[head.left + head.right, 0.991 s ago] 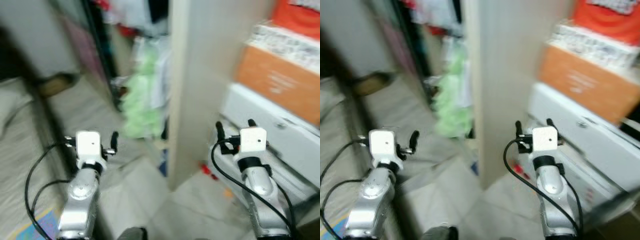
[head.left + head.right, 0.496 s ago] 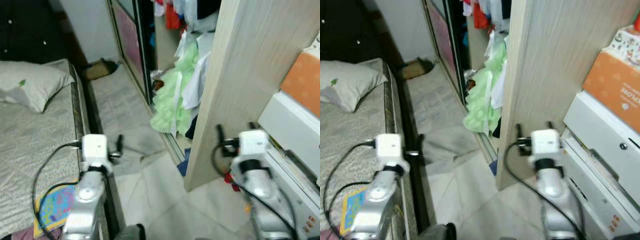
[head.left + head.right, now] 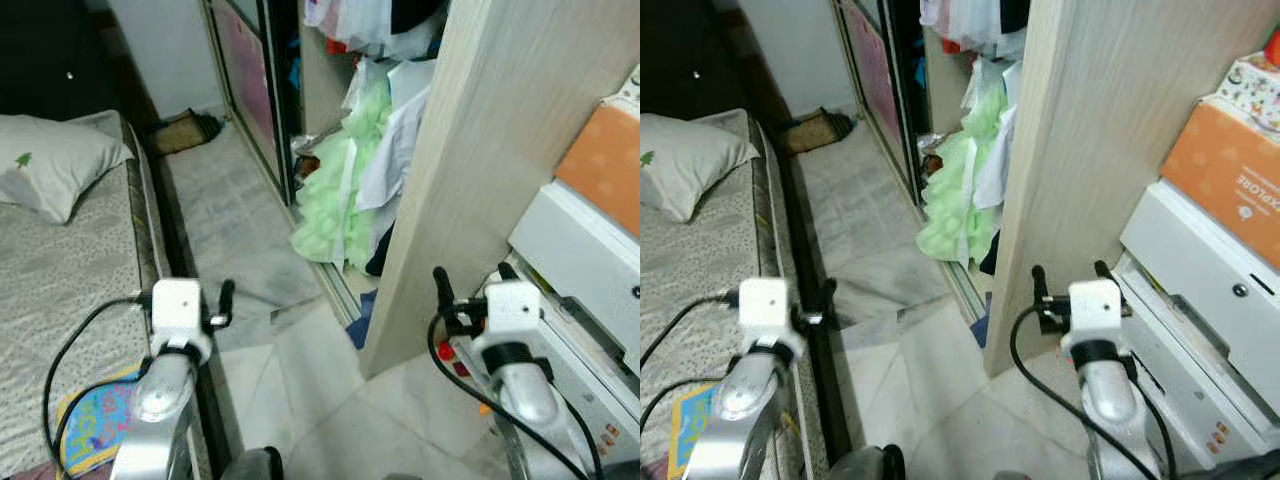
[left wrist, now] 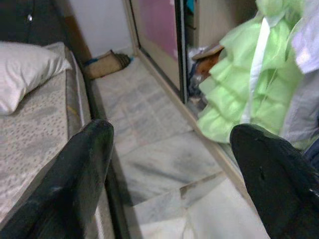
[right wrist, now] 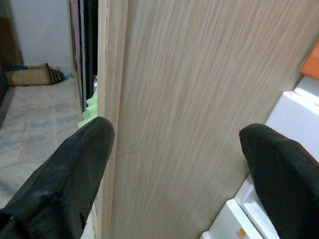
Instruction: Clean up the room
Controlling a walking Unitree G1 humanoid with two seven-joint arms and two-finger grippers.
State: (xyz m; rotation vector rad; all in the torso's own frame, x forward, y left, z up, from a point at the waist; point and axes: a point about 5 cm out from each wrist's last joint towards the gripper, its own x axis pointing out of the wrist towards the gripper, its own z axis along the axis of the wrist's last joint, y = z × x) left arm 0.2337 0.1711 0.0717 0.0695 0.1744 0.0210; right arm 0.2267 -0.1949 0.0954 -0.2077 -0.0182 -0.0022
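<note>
Both hands, left hand (image 4: pixel 169 174) and right hand (image 5: pixel 174 174), are spread and empty at lower frame. The task's thing is judged to be the soft, ruffled green clothes (image 3: pixel 330 205) spilling from the wardrobe at upper centre; approach past the smooth wood panel (image 3: pixel 480 150), beside the bed (image 3: pixel 60 260).

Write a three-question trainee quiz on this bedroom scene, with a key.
1. True or false: the left gripper holds the green ruffled garment.
2. What lies on the bed near its head?
A. a white pillow
B. a shoe
C. a laptop
3. Fill in: the right gripper faces the wooden wardrobe ____ panel.

Key
1. False; its jaws are open, holding nothing.
2. A
3. side
</note>
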